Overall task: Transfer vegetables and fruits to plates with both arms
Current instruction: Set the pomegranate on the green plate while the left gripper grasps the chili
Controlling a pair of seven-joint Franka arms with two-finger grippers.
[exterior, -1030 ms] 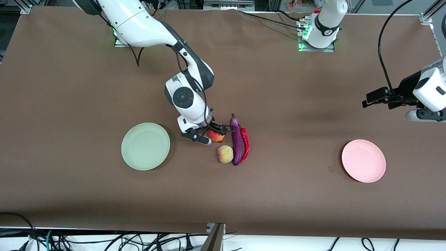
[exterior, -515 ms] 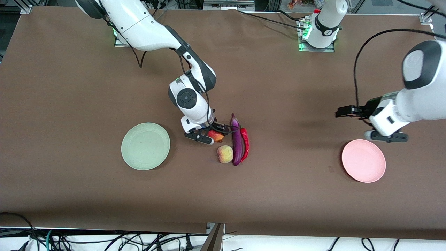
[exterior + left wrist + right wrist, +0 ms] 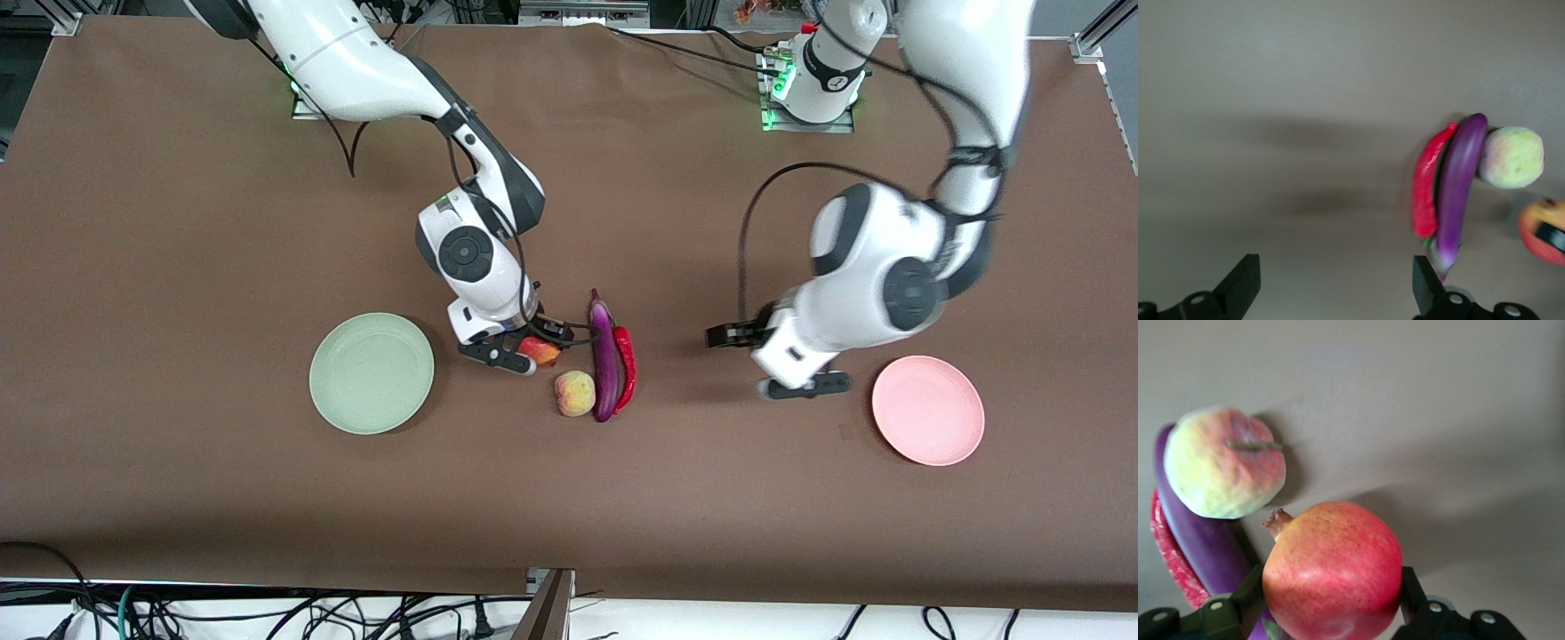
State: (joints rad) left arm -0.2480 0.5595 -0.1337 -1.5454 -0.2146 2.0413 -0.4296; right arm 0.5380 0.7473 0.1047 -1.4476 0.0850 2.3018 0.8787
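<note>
— Pomegranate (image 3: 1333,570) sits pinched in the right gripper (image 3: 516,348), just beside the eggplant (image 3: 605,360) and peach (image 3: 575,393).
— Risk? It looks barely lifted (hard to judge); a round skin could slip out.
— Left gripper (image 3: 772,360) hangs spread wide, empty, between chili (image 3: 626,364) and pink plate (image 3: 927,410).

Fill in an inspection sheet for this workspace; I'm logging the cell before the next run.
Surface: brown table cover, flat.
Job's things: pomegranate in right gripper; peach, eggplant and chili side by side mid-table; green plate and pink plate hold nothing.
Clutter: nothing seen.
Grippers: right gripper shut on pomegranate, beside the eggplant; left gripper open, over bare cover between chili and pink plate.
Cables: black cables bundled below the table's near edge.
Surroundings: metal frame at corners.
</note>
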